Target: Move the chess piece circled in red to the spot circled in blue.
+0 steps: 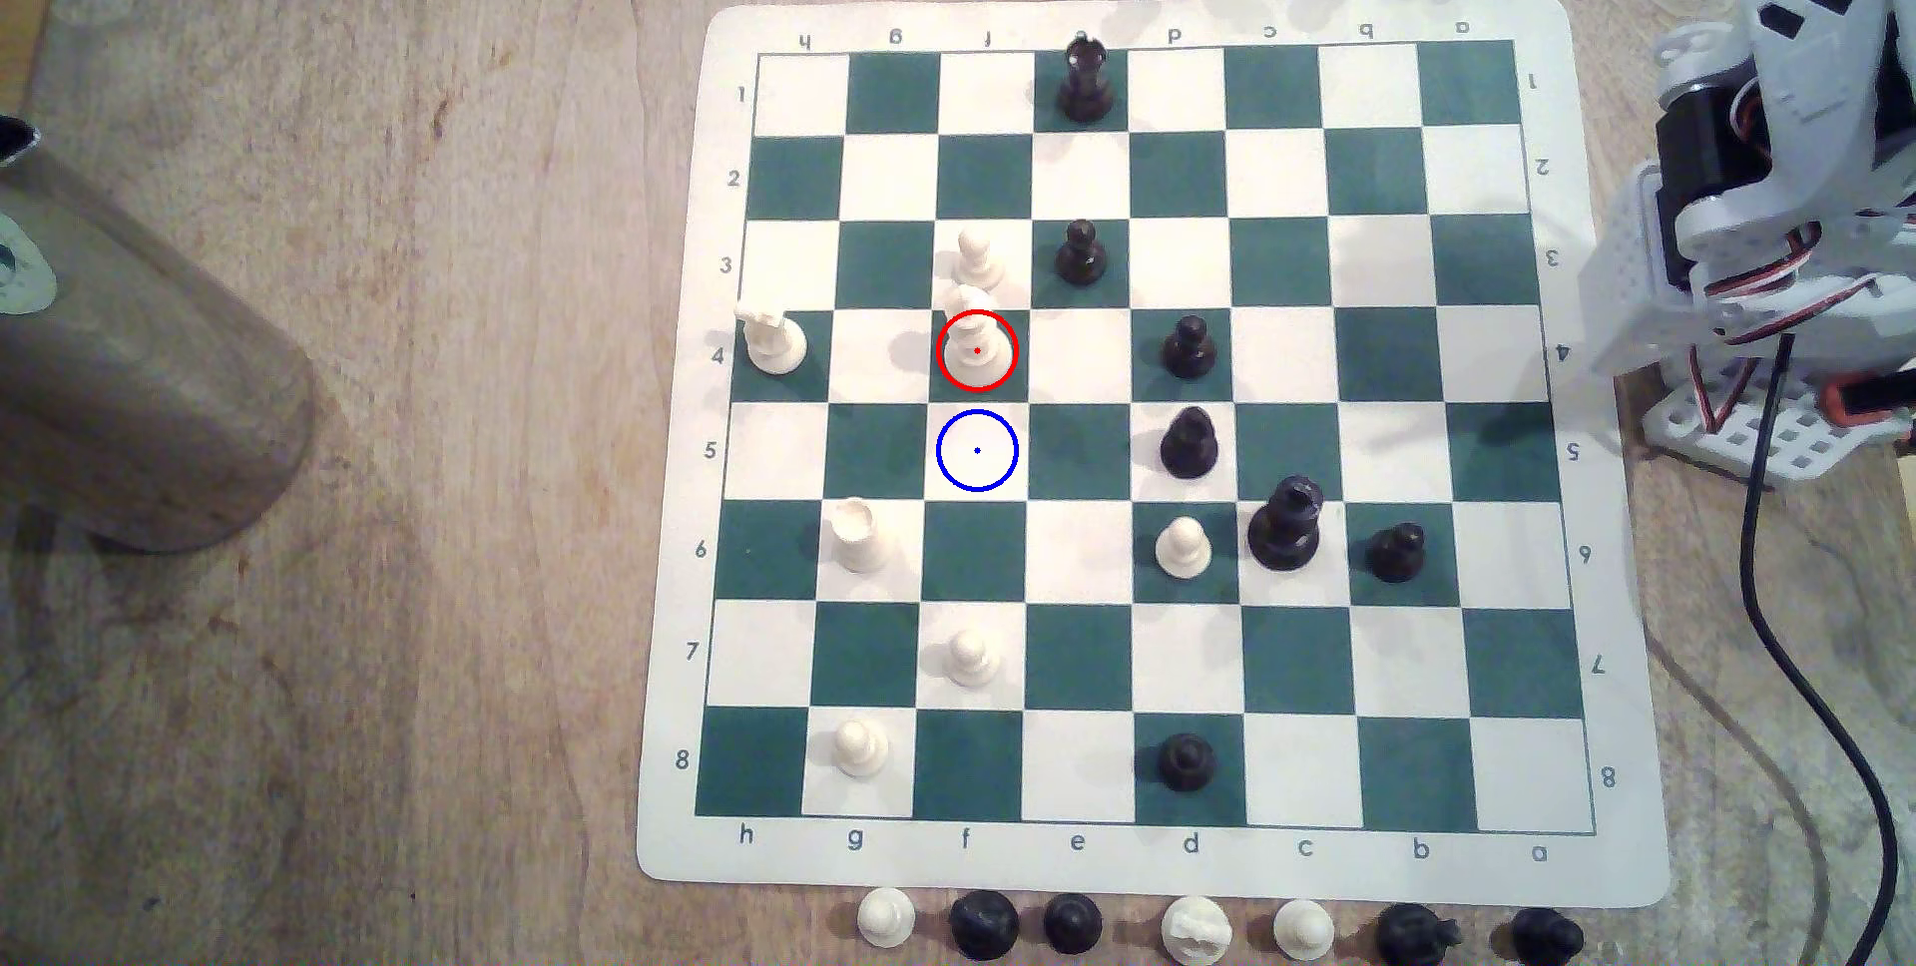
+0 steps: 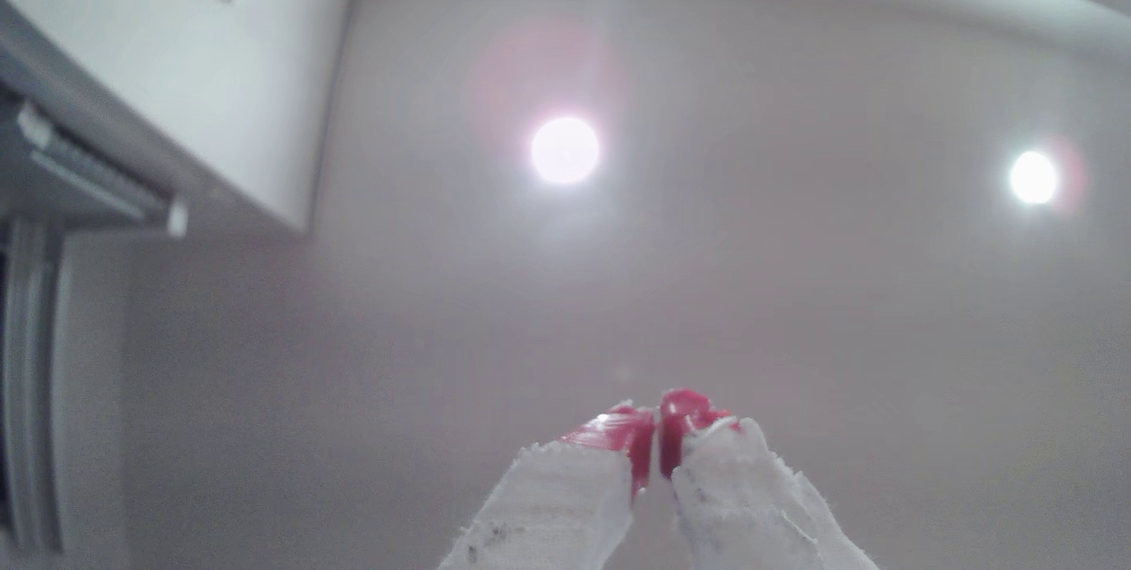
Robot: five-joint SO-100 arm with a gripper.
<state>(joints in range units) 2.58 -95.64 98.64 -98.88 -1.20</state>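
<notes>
Nearest the exterior camera, a grey cylinder (image 1: 145, 386) is seen leaning over the worktop (image 1: 415, 510) at the exterior view's left, well apart from the board (image 1: 1140, 437). Further right, the chess piece circled in red (image 1: 976, 344) is found upright on a dark green square, with a white pawn (image 1: 977, 261) just beside it on the far side; that pawn could be knocked if the descent is misjudged. The spot circled in blue (image 1: 977, 451) lies bare on the adjoining square, so a short carry is needed, and a tilted release could topple the piece. At the exterior view's right the arm (image 1: 1783, 199) is folded off the board. In the wrist view the gripper (image 2: 658, 441) is pointed at the ceiling, its red-tipped fingers (image 2: 630, 441) nearly touching and nothing held.
</notes>
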